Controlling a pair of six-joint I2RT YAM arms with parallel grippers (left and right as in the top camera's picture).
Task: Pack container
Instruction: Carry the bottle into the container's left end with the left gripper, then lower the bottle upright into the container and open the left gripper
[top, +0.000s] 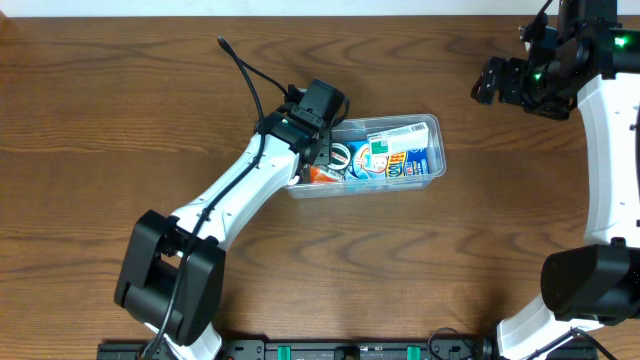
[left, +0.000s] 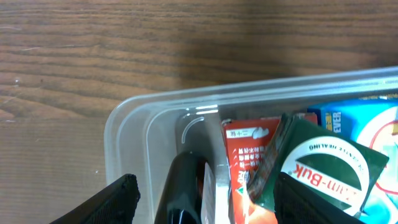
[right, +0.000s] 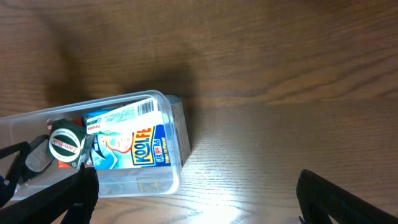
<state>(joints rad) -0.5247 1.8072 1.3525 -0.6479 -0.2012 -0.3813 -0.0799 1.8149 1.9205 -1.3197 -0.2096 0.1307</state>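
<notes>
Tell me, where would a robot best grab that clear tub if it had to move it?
Probably the container by its short wall farthest from the left arm, coming from above with one finger on each side: that wall is thin, upright and unobstructed.

Dark brown wood-grain counter (top: 120, 110) fills all views, with the grain running left-right. A thin pale strip (top: 300, 5) runs along the far edge in the overhead view, and a black mounting rail (top: 350, 350) along the near edge. Soft overhead light leaves a bright glare patch (right: 249, 180) on the wood.
</notes>
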